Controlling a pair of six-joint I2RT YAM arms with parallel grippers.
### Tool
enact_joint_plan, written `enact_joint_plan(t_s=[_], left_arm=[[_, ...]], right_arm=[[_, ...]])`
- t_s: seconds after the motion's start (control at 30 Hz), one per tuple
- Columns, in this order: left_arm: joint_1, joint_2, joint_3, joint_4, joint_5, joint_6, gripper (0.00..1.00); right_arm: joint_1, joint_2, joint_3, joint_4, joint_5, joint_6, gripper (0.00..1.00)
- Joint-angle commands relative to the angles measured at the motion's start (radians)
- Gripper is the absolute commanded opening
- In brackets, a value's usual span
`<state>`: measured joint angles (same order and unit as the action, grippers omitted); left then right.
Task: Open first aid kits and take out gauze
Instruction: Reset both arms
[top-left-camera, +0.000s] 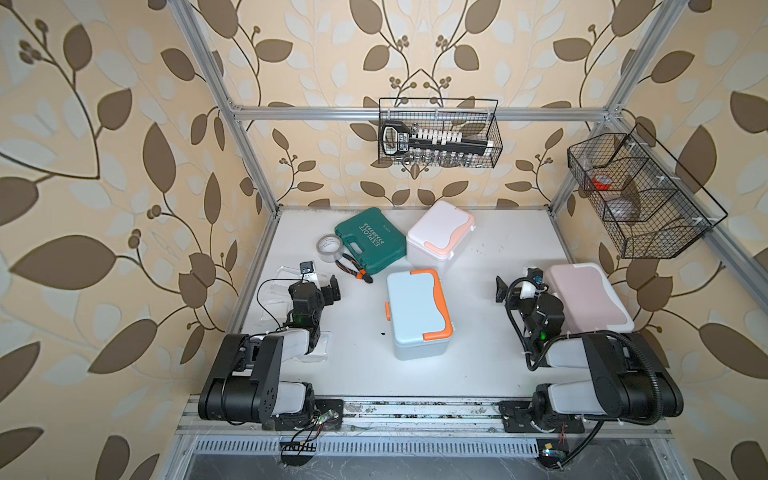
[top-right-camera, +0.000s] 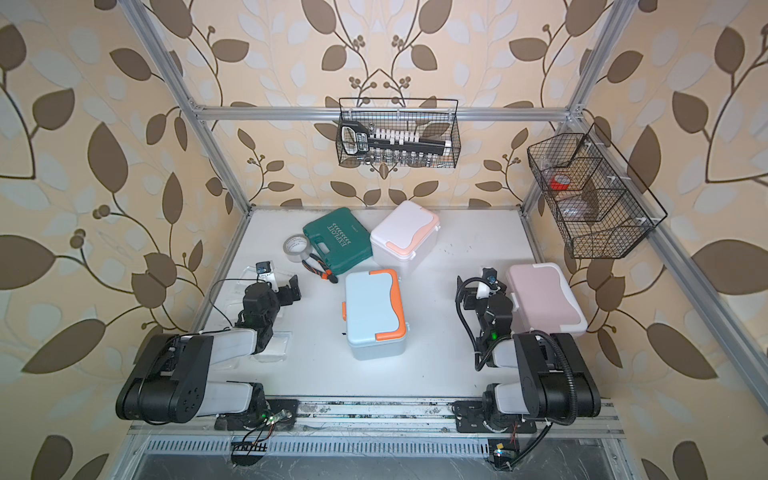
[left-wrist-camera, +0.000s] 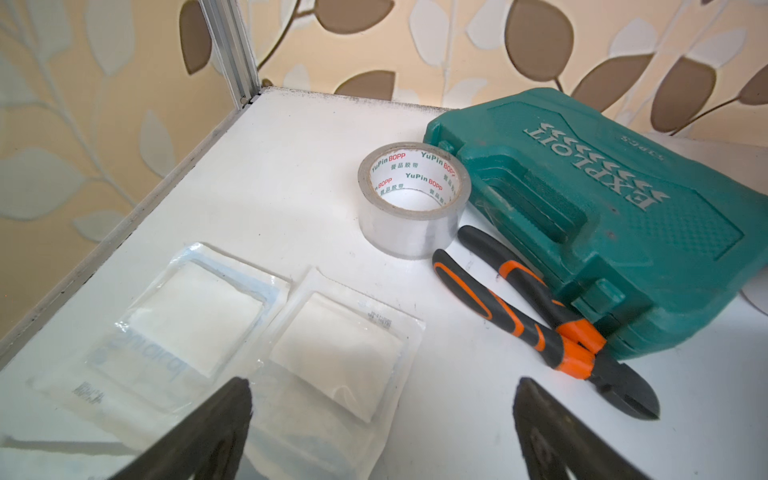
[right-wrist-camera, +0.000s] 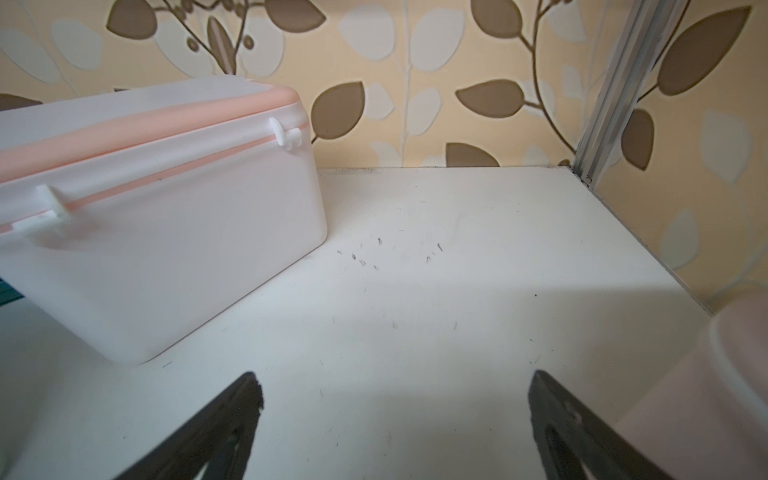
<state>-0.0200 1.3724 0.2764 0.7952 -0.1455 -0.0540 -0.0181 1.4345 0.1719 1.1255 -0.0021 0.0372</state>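
Three first aid kits stand on the white table with lids down: light blue with orange trim (top-left-camera: 417, 313) in the middle, white with peach trim (top-left-camera: 438, 237) at the back, dusty pink (top-left-camera: 584, 297) at the right. Clear gauze packets lie flat at the left; two show in the left wrist view, one (left-wrist-camera: 195, 316) beside another (left-wrist-camera: 336, 353). My left gripper (left-wrist-camera: 382, 382) hovers open just over them, holding nothing. My right gripper (right-wrist-camera: 394, 376) is open over bare table between the white kit (right-wrist-camera: 166, 232) and the pink kit (right-wrist-camera: 731, 374).
A dark green tool case (top-left-camera: 370, 241), a roll of clear tape (top-left-camera: 331, 248) and orange-handled pliers (top-left-camera: 353, 272) sit at the back left. Wire baskets hang on the back frame (top-left-camera: 440, 133) and right frame (top-left-camera: 640, 195). Another gauze packet (top-left-camera: 322, 349) lies by the left arm.
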Motion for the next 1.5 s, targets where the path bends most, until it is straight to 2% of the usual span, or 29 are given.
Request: enact_joint_plan(t_s=[0.0,0.07,0.13,1.13,1.2,1.27,1.3,1.37,1.47], left_arm=[[-0.006,0.105,0.07,0.002,-0.074,-0.021,0.99],[-0.019,0.122,0.093,-0.03,-0.095,-0.011,0.99],[-0.018,0.128,0.091,-0.018,-0.095,-0.007,0.99],[-0.018,0.114,0.09,-0.033,-0.091,-0.012,0.99],[-0.018,0.101,0.077,-0.012,-0.078,-0.006,0.99],[-0.017,0.029,0.063,-0.034,-0.036,0.01,0.99],[-0.019,0.005,0.048,-0.026,-0.027,0.015,0.99],[-0.02,-0.028,0.011,0.008,-0.05,0.003,0.99],[-0.02,-0.03,0.007,0.013,-0.059,-0.001,0.99]], right_arm=[[0.004,0.084,0.126,-0.107,0.007,-0.003,1.0],[0.012,0.046,0.1,-0.112,0.008,-0.009,1.0],[0.009,0.077,0.131,-0.135,-0.03,-0.017,1.0],[-0.005,0.066,0.121,-0.129,-0.052,-0.013,1.0],[-0.018,0.058,0.102,-0.096,-0.08,-0.007,1.0],[-0.062,-0.004,0.004,0.039,-0.133,0.017,1.0],[-0.065,-0.043,-0.041,0.092,-0.115,0.025,1.0],[-0.065,-0.083,-0.053,0.071,-0.118,0.024,1.0],[-0.067,-0.055,-0.038,0.07,-0.123,0.023,1.0]])
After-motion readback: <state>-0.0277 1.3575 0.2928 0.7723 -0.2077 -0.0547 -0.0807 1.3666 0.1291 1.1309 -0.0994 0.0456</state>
